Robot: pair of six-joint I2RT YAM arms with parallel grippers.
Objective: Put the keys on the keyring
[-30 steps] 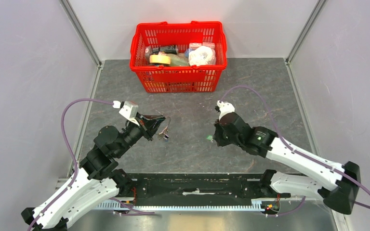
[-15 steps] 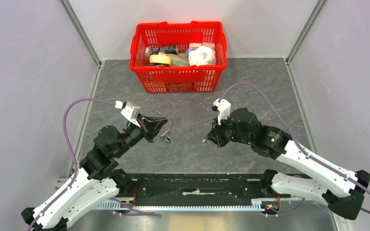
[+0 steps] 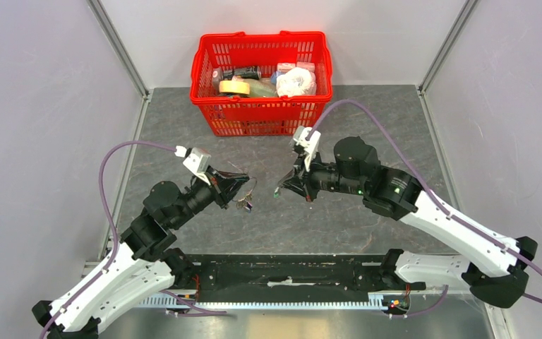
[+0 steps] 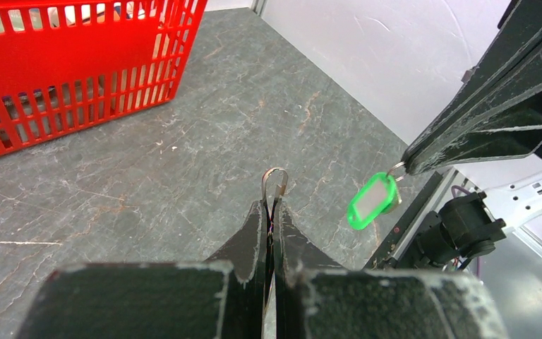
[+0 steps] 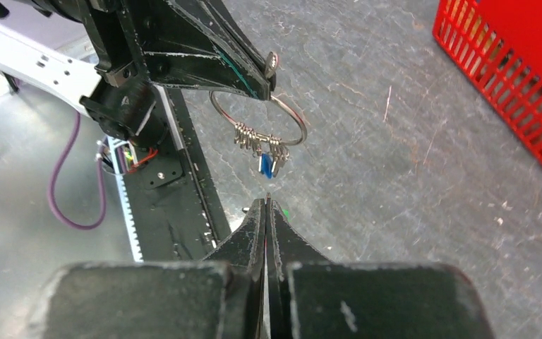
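Note:
My left gripper (image 3: 243, 184) is shut on the keyring (image 3: 247, 189), held above the table. In the right wrist view the thin silvery ring (image 5: 291, 109) hangs from the left fingertips (image 5: 265, 74), with several small silvery keys (image 5: 254, 138) and the blue-headed key (image 5: 265, 166) on it. In the left wrist view only a loop of the ring (image 4: 274, 181) pokes past my left gripper (image 4: 273, 205). My right gripper (image 3: 282, 189) is shut on the green-headed key (image 4: 372, 201), which dangles a short way right of the ring, apart from it. My right gripper (image 5: 267, 205) hides the green key in its own view.
A red basket (image 3: 261, 37) full of items stands at the back of the grey table; it also shows in the left wrist view (image 4: 77, 42) and the right wrist view (image 5: 515, 70). A black rail (image 3: 289, 272) runs along the near edge.
My right arm has swung left and farther out, carrying the green key close to the keyring. My left gripper has moved slightly right with the ring.

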